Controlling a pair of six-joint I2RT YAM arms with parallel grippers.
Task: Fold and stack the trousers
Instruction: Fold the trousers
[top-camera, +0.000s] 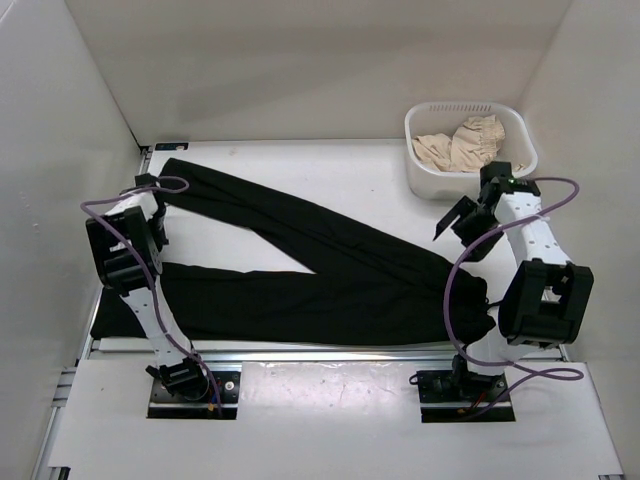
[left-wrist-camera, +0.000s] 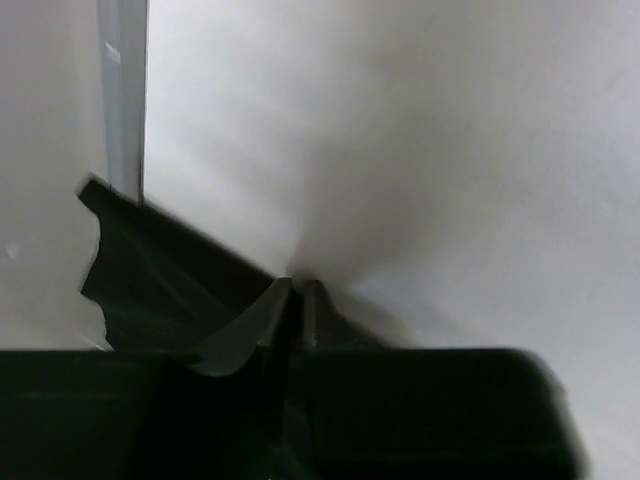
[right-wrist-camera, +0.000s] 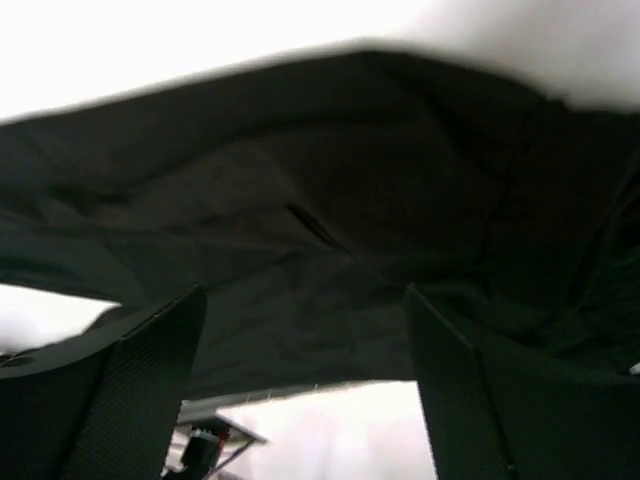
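The white worktop (top-camera: 300, 160) carries all items; the black trousers (top-camera: 330, 290) lie spread flat across most of it in a V. The waist is near the near-right corner, beside the right arm base; one leg runs along the near edge to the near-left corner; the other leg runs diagonally to the far-left corner.

A white perforated basket (top-camera: 428, 178) stands in the far-right corner, apart from the trousers; a crumpled beige garment (top-camera: 460, 148) lies inside it.

The left end effector (top-camera: 152, 188) is at the left edge, over the end of the near leg. In the left wrist view its fingers (left-wrist-camera: 270, 315) are pressed together, with the tips at the edge of the black fabric; whether fabric is pinched between them cannot be told.

The right end effector (top-camera: 455, 218) hovers above the worktop between the basket and the trousers. In the right wrist view its fingers (right-wrist-camera: 130, 370) stand wide apart and hold nothing, with the trousers filling the view beyond them.
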